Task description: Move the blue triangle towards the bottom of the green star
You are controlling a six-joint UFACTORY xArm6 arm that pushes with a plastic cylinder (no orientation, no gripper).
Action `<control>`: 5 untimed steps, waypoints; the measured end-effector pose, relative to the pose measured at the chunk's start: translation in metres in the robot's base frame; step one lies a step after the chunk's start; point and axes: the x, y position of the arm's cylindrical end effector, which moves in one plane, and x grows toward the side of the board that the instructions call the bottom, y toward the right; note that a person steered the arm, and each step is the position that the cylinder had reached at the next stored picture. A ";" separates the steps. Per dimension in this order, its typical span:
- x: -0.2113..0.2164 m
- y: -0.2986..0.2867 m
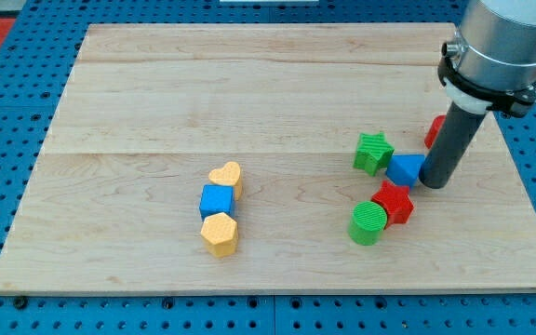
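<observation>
The blue triangle point(404, 169) lies on the wooden board at the view's right, just right of and slightly below the green star point(372, 153), close to it or touching. My tip point(434, 183) rests against the blue triangle's right side. The rod rises from there to the arm's grey body at the view's top right.
A red star point(394, 202) and a green cylinder point(368, 223) sit right below the blue triangle. A red block point(434, 132) shows partly behind the rod. At the board's middle stand a yellow heart point(226, 176), a blue cube point(217, 200) and a yellow hexagon point(220, 234) in a column.
</observation>
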 end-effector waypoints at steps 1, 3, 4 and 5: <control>0.000 -0.009; 0.001 -0.028; 0.001 -0.071; 0.001 -0.117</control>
